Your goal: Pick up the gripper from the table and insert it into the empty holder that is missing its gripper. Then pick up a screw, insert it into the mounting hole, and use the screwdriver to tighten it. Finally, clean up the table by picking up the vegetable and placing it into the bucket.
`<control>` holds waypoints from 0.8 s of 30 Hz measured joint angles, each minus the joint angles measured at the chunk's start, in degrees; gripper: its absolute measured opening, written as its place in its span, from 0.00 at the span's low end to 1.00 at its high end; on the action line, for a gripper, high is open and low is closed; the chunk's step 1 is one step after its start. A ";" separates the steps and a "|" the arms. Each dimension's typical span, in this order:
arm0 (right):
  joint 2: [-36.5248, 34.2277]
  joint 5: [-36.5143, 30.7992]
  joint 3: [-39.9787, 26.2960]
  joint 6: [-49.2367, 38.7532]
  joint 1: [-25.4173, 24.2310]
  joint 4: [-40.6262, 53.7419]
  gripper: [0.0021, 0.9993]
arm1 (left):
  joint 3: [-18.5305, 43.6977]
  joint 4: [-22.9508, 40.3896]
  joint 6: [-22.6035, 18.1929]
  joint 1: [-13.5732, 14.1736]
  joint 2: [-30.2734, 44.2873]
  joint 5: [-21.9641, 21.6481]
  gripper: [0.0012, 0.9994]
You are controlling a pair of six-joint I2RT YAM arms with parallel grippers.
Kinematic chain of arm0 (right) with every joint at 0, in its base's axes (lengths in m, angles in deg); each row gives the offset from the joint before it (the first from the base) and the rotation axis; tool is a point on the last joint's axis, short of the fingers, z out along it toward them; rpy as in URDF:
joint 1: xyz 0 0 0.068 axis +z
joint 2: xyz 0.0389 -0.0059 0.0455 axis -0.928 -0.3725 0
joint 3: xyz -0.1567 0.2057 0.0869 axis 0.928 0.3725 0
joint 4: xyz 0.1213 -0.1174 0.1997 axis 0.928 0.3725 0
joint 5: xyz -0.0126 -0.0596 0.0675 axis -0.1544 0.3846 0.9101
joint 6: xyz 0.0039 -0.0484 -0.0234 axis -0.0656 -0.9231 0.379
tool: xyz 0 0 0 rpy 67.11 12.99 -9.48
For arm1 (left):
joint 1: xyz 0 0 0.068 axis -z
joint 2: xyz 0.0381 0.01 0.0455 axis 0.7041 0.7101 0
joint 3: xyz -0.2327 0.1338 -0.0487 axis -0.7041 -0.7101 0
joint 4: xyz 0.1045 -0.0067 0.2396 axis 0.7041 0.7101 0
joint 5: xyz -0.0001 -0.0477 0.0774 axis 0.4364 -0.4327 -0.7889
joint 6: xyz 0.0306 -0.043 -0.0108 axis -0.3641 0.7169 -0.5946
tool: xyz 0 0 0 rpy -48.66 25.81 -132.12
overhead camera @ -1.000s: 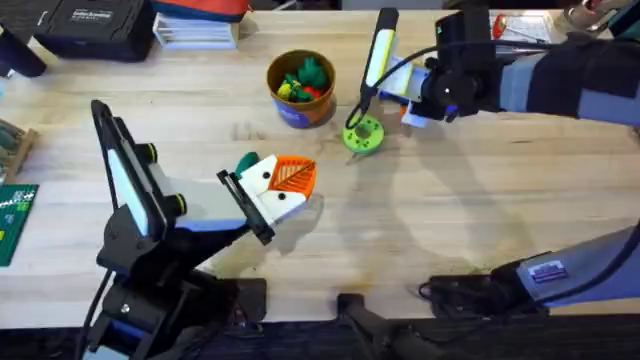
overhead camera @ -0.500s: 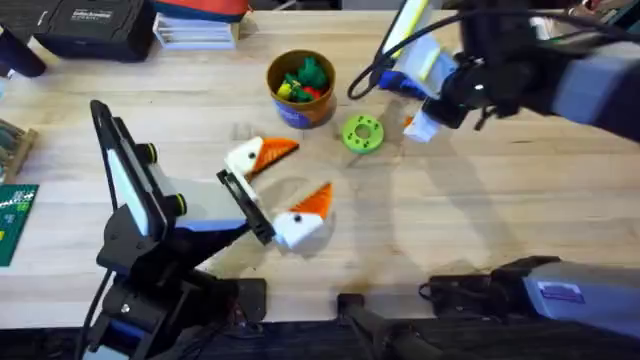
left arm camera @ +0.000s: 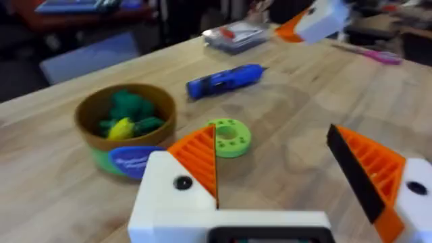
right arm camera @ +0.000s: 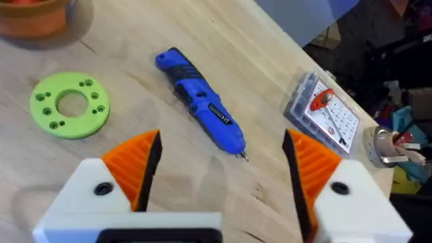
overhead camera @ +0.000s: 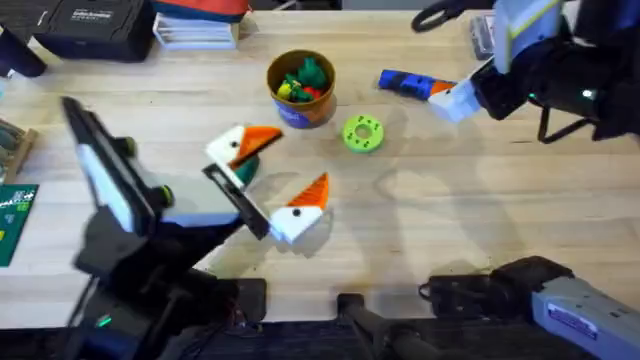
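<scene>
**Both grippers empty, screwdriver lying free on table**

Blue stubby screwdriver [overhead camera: 408, 83] lies flat on the wooden table [overhead camera: 470, 200], near the flat light-green disc with holes [overhead camera: 362, 133]. Orange-yellow round bucket [overhead camera: 301, 88] holds dark-green toy vegetable [overhead camera: 311, 72] among other toys. Right gripper [right arm camera: 219, 169] spread wide, above the screwdriver, holding nothing. Left gripper [overhead camera: 271, 180] spread wide, empty, near the bucket and disc. Clear screw box [right arm camera: 322, 111] just beyond the screwdriver tip.
</scene>
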 joint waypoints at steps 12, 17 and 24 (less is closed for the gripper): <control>1.59 0.00 0.00 4.25 0.13 0.04 0.99 | 29.59 34.72 -0.08 -0.02 26.57 -31.05 0.99; 1.59 0.02 0.00 4.64 0.15 0.02 0.99 | 29.84 34.66 -0.08 0.00 40.59 -34.59 0.99; 1.59 0.02 0.00 4.68 0.15 0.04 0.99 | 29.84 35.30 -0.10 0.00 52.15 -39.22 0.99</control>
